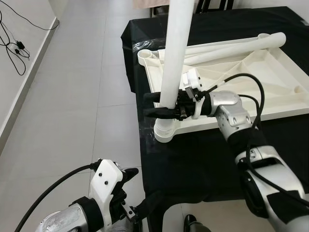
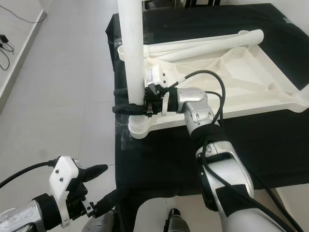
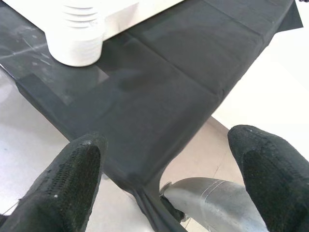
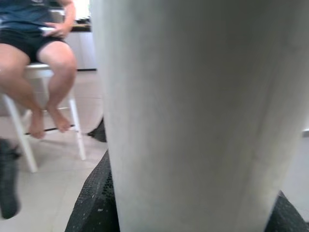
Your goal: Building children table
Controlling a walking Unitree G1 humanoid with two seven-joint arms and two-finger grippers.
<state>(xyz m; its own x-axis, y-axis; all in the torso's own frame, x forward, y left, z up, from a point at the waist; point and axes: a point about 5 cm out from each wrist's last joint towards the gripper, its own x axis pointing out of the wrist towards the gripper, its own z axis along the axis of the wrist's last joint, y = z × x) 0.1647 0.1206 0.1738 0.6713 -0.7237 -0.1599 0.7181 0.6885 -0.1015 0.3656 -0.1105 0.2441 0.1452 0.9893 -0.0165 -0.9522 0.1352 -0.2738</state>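
Note:
A white plastic table top (image 1: 270, 82) lies upside down on a black-draped table (image 1: 193, 164). A white leg (image 1: 174, 58) stands upright in the top's near-left corner socket (image 1: 164, 131). My right gripper (image 1: 150, 104) is shut around that leg just above the socket, and the leg (image 4: 193, 116) presses close to the right wrist camera between the black fingers (image 4: 94, 203). A second white leg (image 1: 231, 46) lies across the far side of the top. My left gripper (image 1: 142, 188) hangs open and holds nothing, low at the table's front-left corner, its fingers (image 3: 72, 183) pointing at the socket (image 3: 77, 38).
Grey tiled floor (image 1: 77, 96) stretches to the left of the table, with black cables (image 1: 14, 46) by the wall. Dark chair legs (image 1: 212, 4) stand beyond the table. A person (image 4: 43, 43) sits on a white stool past the leg.

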